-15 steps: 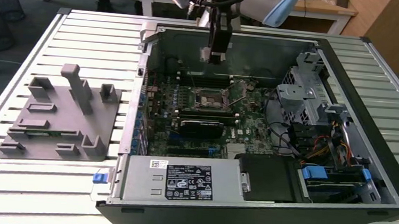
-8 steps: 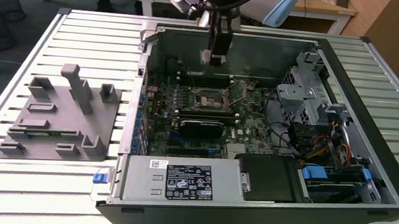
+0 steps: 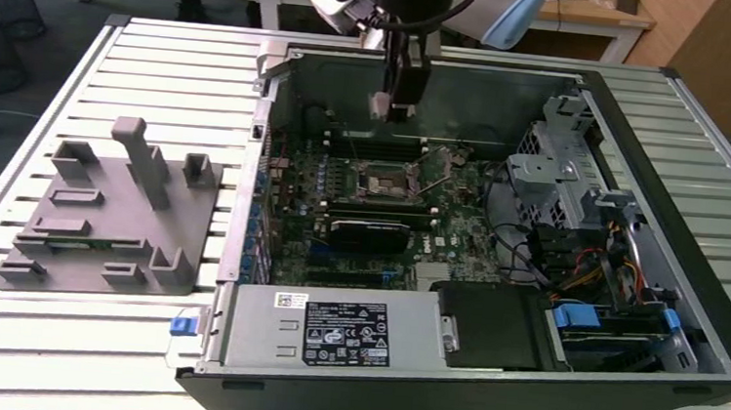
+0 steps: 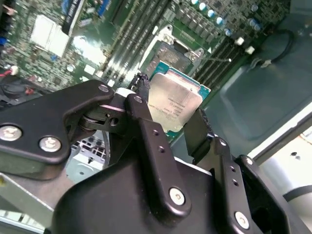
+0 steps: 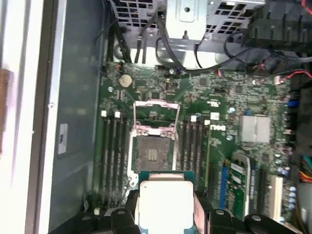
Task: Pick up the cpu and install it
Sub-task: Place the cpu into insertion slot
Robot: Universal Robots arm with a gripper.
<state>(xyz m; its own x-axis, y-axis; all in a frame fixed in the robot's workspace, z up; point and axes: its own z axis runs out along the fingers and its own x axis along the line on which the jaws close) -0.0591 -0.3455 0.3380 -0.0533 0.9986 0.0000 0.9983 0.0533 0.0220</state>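
Observation:
My gripper (image 3: pixel 392 105) hangs inside the open computer case, over the back part of the motherboard. It is shut on the cpu (image 4: pixel 175 105), a flat square chip with a silver top and a green edge, held by two opposite sides between the black fingers (image 4: pixel 141 112). In the first wrist view the cpu (image 5: pixel 165 201) sits between the fingers, a short way from the open socket (image 5: pixel 152 152). The socket's metal frame (image 5: pixel 155 114) is flipped up. In the exterior view the socket (image 3: pixel 381 179) lies below and in front of the gripper.
Memory slots (image 5: pixel 112 156) flank the socket on both sides. The case wall (image 3: pixel 428 78) is close behind the gripper. A drive cage (image 3: pixel 564 172) with cables fills the exterior view's right, and a power supply (image 3: pixel 329 329) the front. A grey fixture (image 3: pixel 110 214) stands on the slatted table (image 3: pixel 132 353).

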